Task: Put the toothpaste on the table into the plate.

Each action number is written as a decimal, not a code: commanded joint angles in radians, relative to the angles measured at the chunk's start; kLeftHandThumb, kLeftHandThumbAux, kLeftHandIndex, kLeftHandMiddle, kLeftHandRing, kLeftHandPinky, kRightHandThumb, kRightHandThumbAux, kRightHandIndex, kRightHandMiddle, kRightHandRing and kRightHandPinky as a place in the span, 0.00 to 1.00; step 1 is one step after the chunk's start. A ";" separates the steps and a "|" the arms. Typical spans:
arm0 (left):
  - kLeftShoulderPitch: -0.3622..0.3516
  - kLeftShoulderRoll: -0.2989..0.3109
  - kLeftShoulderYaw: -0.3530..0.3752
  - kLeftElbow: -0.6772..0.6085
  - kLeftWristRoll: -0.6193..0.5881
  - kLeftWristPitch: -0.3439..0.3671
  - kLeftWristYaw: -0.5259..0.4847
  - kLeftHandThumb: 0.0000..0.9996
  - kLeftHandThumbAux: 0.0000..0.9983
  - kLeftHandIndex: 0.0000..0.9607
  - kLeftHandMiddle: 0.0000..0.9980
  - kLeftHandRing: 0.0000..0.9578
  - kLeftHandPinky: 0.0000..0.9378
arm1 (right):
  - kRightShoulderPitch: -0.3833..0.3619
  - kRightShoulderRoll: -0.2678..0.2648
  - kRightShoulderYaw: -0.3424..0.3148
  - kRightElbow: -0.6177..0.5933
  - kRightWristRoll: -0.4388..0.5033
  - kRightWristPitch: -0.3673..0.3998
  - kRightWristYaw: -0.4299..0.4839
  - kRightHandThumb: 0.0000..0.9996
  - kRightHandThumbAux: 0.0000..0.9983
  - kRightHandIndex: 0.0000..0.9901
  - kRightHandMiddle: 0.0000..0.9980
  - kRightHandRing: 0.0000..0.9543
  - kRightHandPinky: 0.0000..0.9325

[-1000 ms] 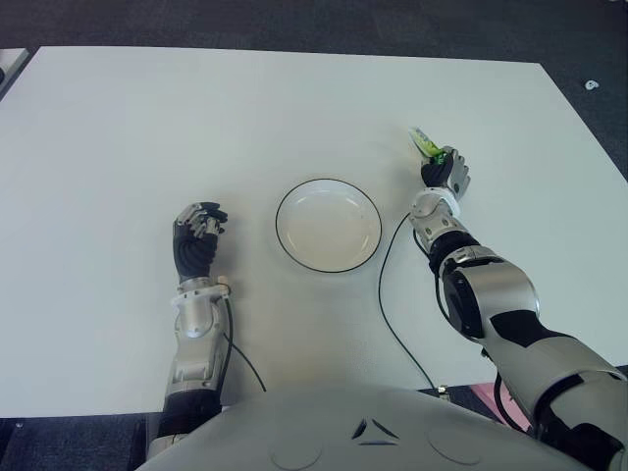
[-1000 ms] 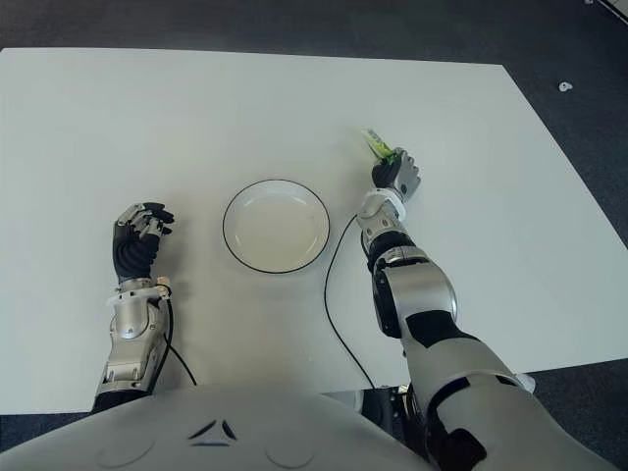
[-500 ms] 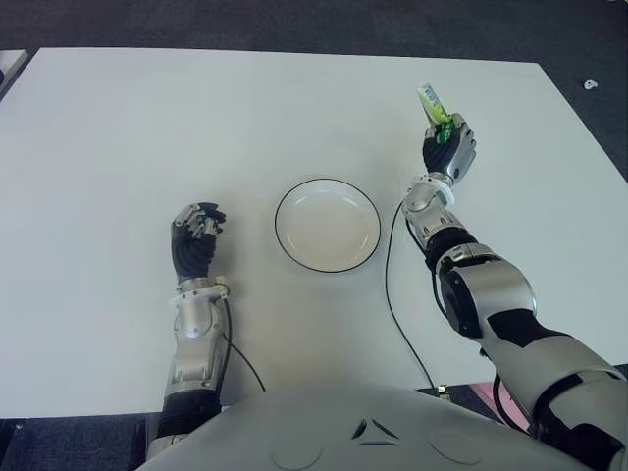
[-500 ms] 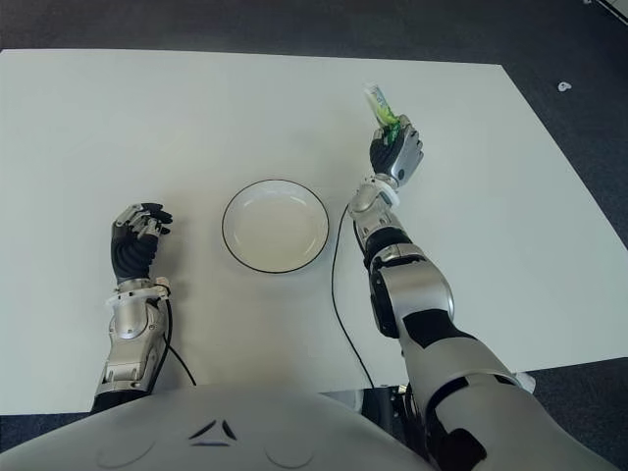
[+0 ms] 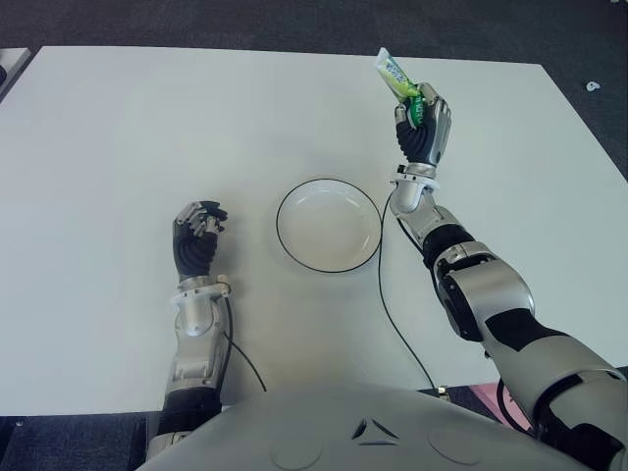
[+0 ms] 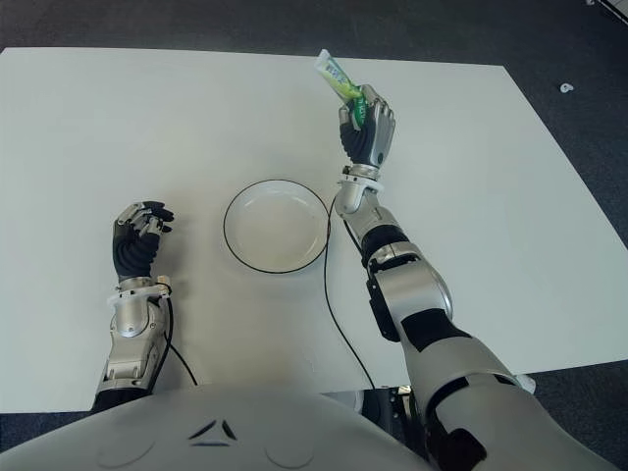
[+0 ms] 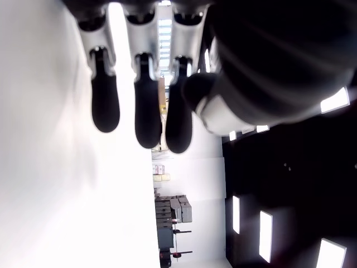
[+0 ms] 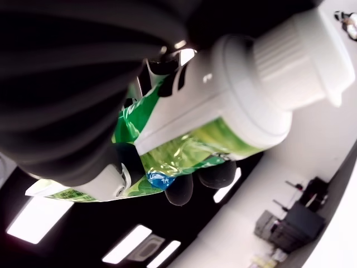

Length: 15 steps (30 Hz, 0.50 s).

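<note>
From my head cameras: my right hand (image 5: 422, 123) has lifted the toothpaste (image 5: 397, 76) off the white table (image 5: 118, 128) and moved out beyond the plate (image 5: 329, 225), so moving back over it and lowering remain. My left hand (image 5: 198, 235) idles left of the plate, fingers curled, empty. Right wrist view: fingers clamp the green tube, cap (image 8: 295, 53) exposed.

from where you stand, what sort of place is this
Probably an indoor lab or workshop test bench: a bare white table on dark carpet holds just a plate, and the right hand grips a toothpaste tube.
</note>
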 commanded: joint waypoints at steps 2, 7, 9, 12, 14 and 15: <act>0.030 -0.001 -0.002 0.056 0.011 0.044 0.006 0.71 0.72 0.45 0.52 0.52 0.56 | 0.002 -0.021 0.045 -0.064 -0.022 -0.105 0.086 0.74 0.71 0.44 0.91 0.94 0.97; 0.030 0.001 -0.003 0.054 0.014 0.049 0.003 0.71 0.72 0.45 0.52 0.53 0.55 | 0.020 -0.037 0.064 -0.098 0.001 -0.237 0.223 0.74 0.71 0.44 0.91 0.94 0.95; 0.030 0.002 -0.004 0.053 0.015 0.048 0.003 0.71 0.72 0.45 0.52 0.53 0.55 | 0.029 -0.041 0.067 -0.104 0.015 -0.274 0.284 0.74 0.71 0.44 0.91 0.94 0.94; 0.030 0.003 -0.004 0.053 0.015 0.046 0.003 0.71 0.72 0.45 0.52 0.53 0.56 | 0.052 -0.051 0.073 -0.128 0.032 -0.311 0.383 0.74 0.71 0.44 0.91 0.94 0.93; 0.030 0.003 -0.004 0.054 0.016 0.044 0.003 0.71 0.72 0.45 0.52 0.53 0.56 | 0.070 -0.057 0.073 -0.152 0.040 -0.316 0.437 0.74 0.71 0.44 0.91 0.94 0.92; 0.030 0.003 -0.004 0.055 0.016 0.042 0.004 0.71 0.72 0.45 0.52 0.53 0.56 | 0.080 -0.064 0.073 -0.172 0.048 -0.314 0.477 0.74 0.71 0.44 0.91 0.94 0.92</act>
